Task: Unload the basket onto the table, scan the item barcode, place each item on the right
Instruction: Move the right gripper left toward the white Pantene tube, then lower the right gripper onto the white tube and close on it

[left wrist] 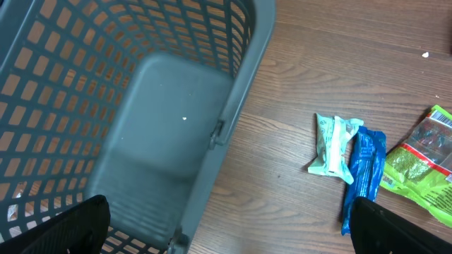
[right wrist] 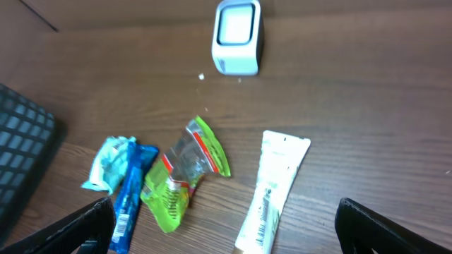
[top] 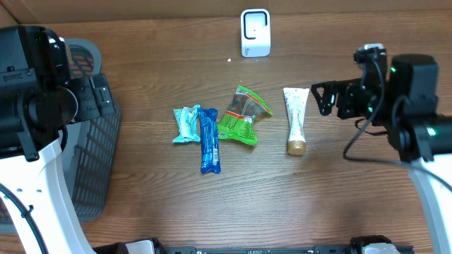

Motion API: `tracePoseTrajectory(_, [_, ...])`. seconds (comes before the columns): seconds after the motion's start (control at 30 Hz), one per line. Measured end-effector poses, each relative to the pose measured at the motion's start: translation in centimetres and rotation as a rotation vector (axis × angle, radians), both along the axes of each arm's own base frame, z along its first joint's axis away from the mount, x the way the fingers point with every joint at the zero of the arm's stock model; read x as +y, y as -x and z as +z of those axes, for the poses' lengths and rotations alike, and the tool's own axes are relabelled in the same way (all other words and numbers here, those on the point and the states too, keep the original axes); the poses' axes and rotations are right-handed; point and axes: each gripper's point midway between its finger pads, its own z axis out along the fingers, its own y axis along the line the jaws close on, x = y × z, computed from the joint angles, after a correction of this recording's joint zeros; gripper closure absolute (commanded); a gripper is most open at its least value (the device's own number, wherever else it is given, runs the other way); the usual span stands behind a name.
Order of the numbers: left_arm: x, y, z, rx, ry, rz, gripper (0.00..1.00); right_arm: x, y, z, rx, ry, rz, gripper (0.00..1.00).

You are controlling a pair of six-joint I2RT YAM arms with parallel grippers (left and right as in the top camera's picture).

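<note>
Several items lie mid-table: a teal packet [top: 187, 124], a blue packet [top: 209, 140] with a barcode near its lower end, a green pouch [top: 244, 115] and a white tube [top: 296, 118]. The white scanner [top: 255, 32] stands at the far edge. My right gripper [top: 326, 97] hovers open just right of the tube, holding nothing. Its wrist view shows the tube [right wrist: 272, 194], the green pouch [right wrist: 180, 183], the blue packet [right wrist: 131, 197] and the scanner [right wrist: 236, 37] ahead of the gripper [right wrist: 233, 229]. My left gripper [top: 99, 95] hangs open and empty over the basket's right rim.
A grey mesh basket [top: 92, 162] stands at the left edge of the table; its rim [left wrist: 244, 99] runs well below the left gripper's fingers [left wrist: 70, 226]. The teal packet [left wrist: 332, 144] and the blue packet [left wrist: 364, 176] lie right of it on bare wood.
</note>
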Motion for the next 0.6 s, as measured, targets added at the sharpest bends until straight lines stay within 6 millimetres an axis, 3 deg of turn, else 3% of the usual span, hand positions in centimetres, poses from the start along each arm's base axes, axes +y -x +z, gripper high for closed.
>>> tracePoseTrajectory(0.13, [0.0, 0.0, 0.0, 0.001, -0.001, -0.002, 0.00, 0.2, -1.3, -4.1, 0.128, 0.004, 0.005, 0.01])
tracePoseTrajectory(0.23, [0.0, 0.0, 0.0, 0.001, -0.001, -0.002, 0.00, 0.4, -1.8, -8.3, 0.267, 0.004, 0.012, 0.01])
tracePoseTrajectory(0.4, [0.0, 0.0, 0.0, 0.001, -0.001, -0.002, 0.00, 0.2, -2.2, -12.3, 0.383, 0.012, 0.030, 0.09])
tracePoseTrajectory(0.53, [0.0, 0.0, 0.0, 0.001, -0.001, -0.002, 0.00, -1.4, -2.7, -14.6, 0.447, -0.018, 0.012, 0.17])
tracePoseTrajectory(0.6, [0.0, 0.0, 0.0, 0.001, -0.001, -0.002, 0.00, -2.5, -2.9, -15.4, 0.469, -0.060, 0.004, 0.29])
